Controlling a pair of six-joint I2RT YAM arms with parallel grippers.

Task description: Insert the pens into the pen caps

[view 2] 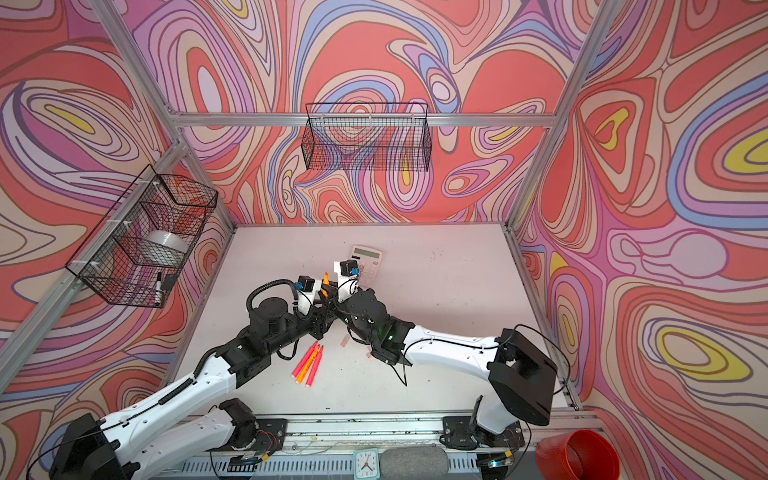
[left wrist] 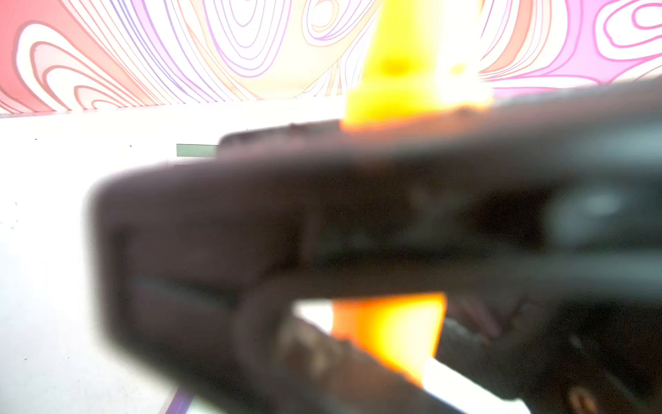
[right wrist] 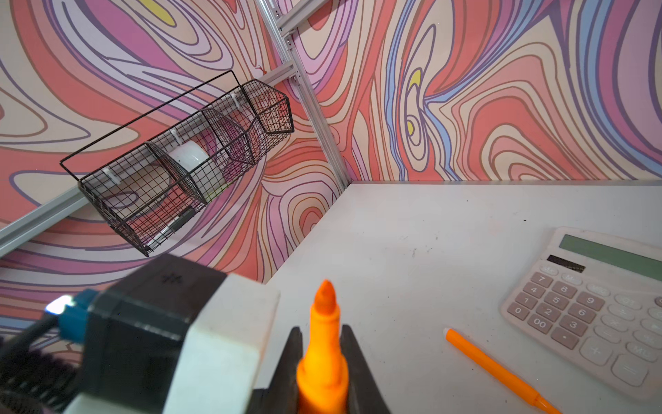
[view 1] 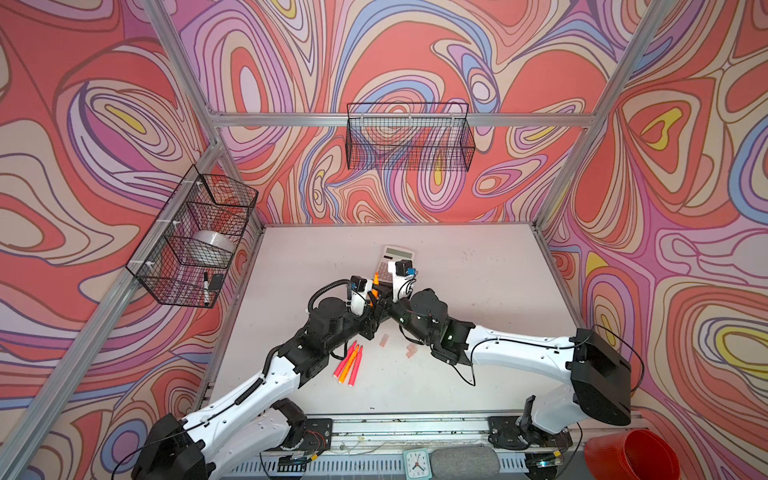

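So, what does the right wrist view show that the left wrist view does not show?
Only right wrist: the right gripper shut on the held orange pen, a second orange pen lying beside the calculator, the wire basket. Only left wrist: a blurred dark finger across the picture. Both: the held orange pen and the calculator, there only its display strip.

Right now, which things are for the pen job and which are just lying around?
For the job: held orange pen, loose pens, pen caps.
Just lying about: calculator, clock, red cup, wire baskets.
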